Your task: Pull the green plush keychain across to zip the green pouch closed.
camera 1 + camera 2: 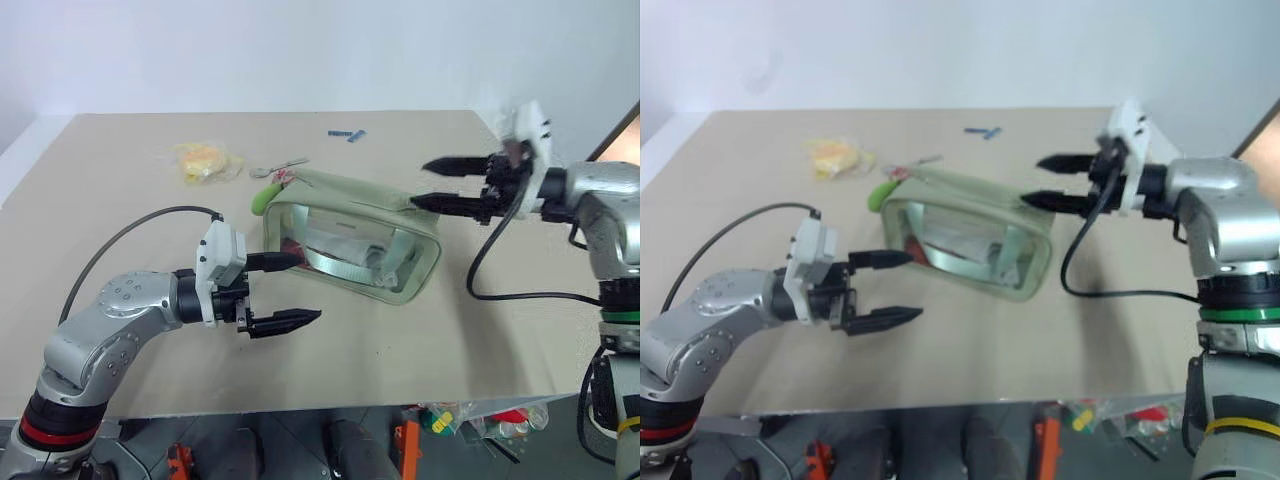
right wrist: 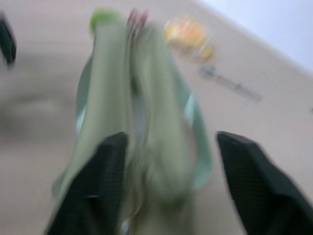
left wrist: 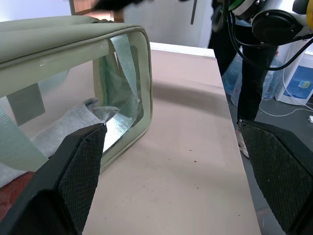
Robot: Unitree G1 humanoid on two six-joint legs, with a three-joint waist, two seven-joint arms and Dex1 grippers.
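Note:
The green pouch (image 1: 350, 240) lies on the table, its clear side window facing me. The green plush keychain (image 1: 262, 200) hangs at the pouch's far-left top corner, with small red bits beside it. My right gripper (image 1: 422, 185) is open, hovering just past the pouch's right end with its lower fingertip close to the top corner and nothing between its fingers. My left gripper (image 1: 305, 288) is open at the pouch's near-left end; its upper finger (image 1: 285, 261) sits against the pouch's front corner. The left wrist view shows the right end of the pouch (image 3: 122, 88) beyond one finger.
A yellow crinkly packet (image 1: 205, 160) and a small metal object (image 1: 280, 167) lie behind the pouch at the left. Blue bits (image 1: 346, 134) lie near the table's far edge. Bare tabletop (image 1: 420, 340) stretches in front of the pouch to the near edge.

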